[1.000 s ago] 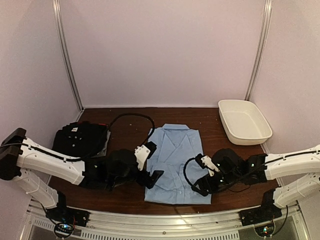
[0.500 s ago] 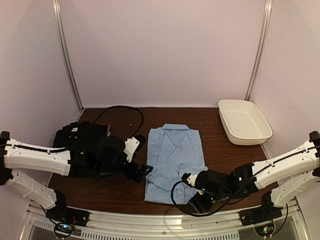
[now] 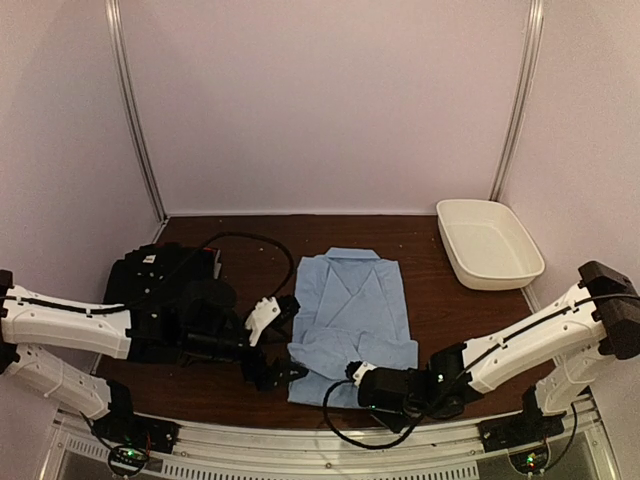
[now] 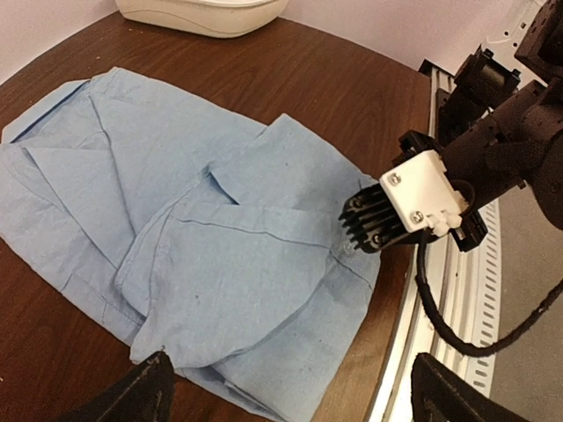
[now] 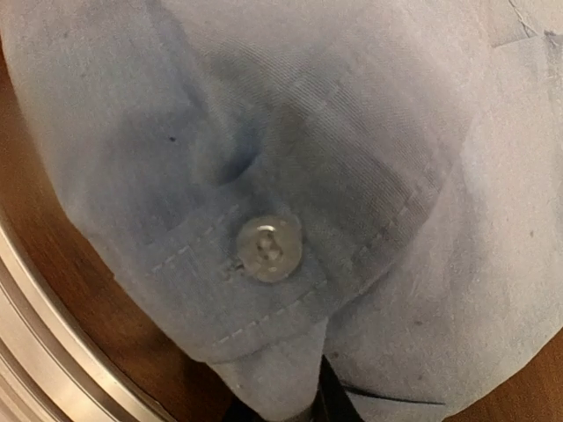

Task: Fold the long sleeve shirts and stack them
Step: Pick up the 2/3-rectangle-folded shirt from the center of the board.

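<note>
Left wrist view: the light blue collared button-up cloth shirt (image 4: 220, 237) lies limp on the counter (image 4: 352, 79). The right gripper (image 4: 359, 230) pinches its near buttoned edge between closed jaws; the left gripper (image 3: 285, 372) holds its jaws wide apart. Soft and light, it is probably best gripped at the hem corners.

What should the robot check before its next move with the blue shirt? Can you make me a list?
1. The right gripper is pinching the near edge of the blue shirt: ok.
2. The left gripper is open and holding nothing: ok.
3. The blue shirt is lying flat: not ok, its near part is rumpled.
4. The black shirt is apart from the blue shirt: ok.
5. The white tub is out of the way: ok, it sits far right.
6. How many cloth layers are pinched: cannot tell.
</note>
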You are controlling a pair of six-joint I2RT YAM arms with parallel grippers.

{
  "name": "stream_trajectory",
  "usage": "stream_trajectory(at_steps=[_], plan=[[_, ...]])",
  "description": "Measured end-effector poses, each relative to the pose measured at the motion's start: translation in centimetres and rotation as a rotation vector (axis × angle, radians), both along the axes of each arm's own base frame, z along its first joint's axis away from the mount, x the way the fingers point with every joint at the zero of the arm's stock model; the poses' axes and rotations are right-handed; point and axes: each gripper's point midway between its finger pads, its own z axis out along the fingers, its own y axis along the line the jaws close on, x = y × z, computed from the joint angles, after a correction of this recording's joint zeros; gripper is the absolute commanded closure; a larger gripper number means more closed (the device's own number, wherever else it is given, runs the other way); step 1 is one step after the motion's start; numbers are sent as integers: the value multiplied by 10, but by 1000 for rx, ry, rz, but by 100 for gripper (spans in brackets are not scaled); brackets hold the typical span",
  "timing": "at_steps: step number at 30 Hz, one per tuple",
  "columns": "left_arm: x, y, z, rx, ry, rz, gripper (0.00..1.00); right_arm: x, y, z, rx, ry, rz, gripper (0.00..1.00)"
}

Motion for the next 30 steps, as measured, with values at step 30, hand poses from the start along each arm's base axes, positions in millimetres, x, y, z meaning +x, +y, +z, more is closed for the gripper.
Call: stream_trajectory(at_steps=[30], plan=[[-77, -25, -71, 277, -577, -486, 32, -72, 11, 71, 342, 355, 147, 100]])
